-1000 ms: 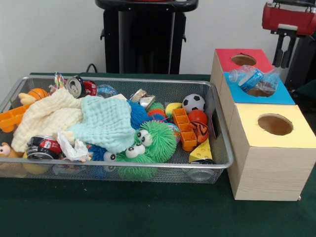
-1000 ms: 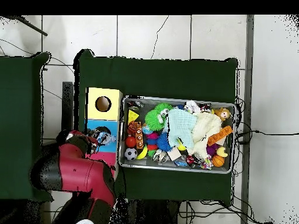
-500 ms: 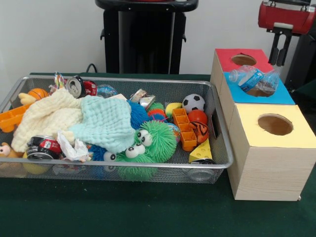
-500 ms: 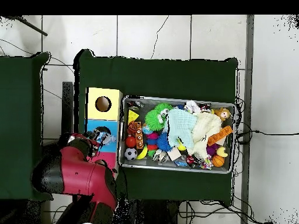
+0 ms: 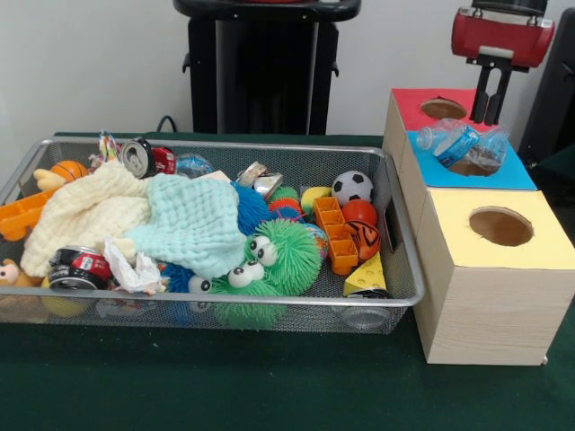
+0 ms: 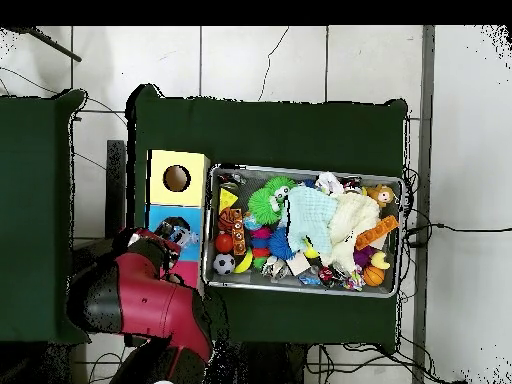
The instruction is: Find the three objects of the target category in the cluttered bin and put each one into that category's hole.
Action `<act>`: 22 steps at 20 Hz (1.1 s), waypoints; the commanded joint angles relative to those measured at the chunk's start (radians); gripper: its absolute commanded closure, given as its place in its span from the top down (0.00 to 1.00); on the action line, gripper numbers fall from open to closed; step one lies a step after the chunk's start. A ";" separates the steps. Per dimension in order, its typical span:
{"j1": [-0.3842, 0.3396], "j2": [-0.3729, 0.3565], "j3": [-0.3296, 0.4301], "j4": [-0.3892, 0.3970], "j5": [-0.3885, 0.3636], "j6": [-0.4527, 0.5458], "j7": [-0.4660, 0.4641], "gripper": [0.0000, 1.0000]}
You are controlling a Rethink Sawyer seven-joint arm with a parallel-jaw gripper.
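Observation:
A crushed clear plastic bottle (image 5: 460, 144) lies across the hole of the blue-topped box (image 5: 519, 176), partly sunk in; the overhead view shows the bottle (image 6: 181, 238) there too. My gripper (image 5: 490, 115) hangs closed and empty just above and behind it, over the seam between the blue top and the red-topped box (image 5: 409, 103). In the wire bin (image 5: 269, 145), one crushed can (image 5: 144, 158) lies at the back left. Another can (image 5: 76, 268) rests at the front left. The red arm (image 6: 150, 305) covers the gripper in the overhead view.
The yellow-topped box (image 5: 539, 247) with its open hole stands nearest the camera. The bin holds a cream cloth (image 5: 85, 211), a mint cloth (image 5: 193, 220), a green fuzzy toy (image 5: 278, 256), several balls, an orange block (image 5: 334, 235) and a cheese wedge (image 5: 367, 277).
In the front view, the gripper has slid left from the picture's right edge to above the blue and red box tops. The bottle has stayed put.

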 commanded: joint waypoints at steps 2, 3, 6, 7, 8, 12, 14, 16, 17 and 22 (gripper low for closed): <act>-0.041 0.042 0.118 0.071 0.014 -0.075 0.221 0.00; -0.039 0.044 0.116 0.071 0.016 -0.075 0.221 0.00; -0.032 0.047 0.113 0.068 0.022 -0.074 0.224 0.00; -0.031 0.049 0.112 0.065 0.024 -0.072 0.224 0.00; -0.030 0.050 0.111 0.062 0.026 -0.070 0.224 0.00; -0.020 0.053 0.103 0.057 0.031 -0.064 0.228 0.00; -0.019 0.056 0.102 0.055 0.033 -0.064 0.228 0.00; -0.012 0.055 0.097 0.055 0.036 -0.060 0.232 0.00; -0.010 0.056 0.094 0.052 0.038 -0.055 0.233 0.00; 0.000 0.049 0.087 0.054 0.044 -0.038 0.236 0.00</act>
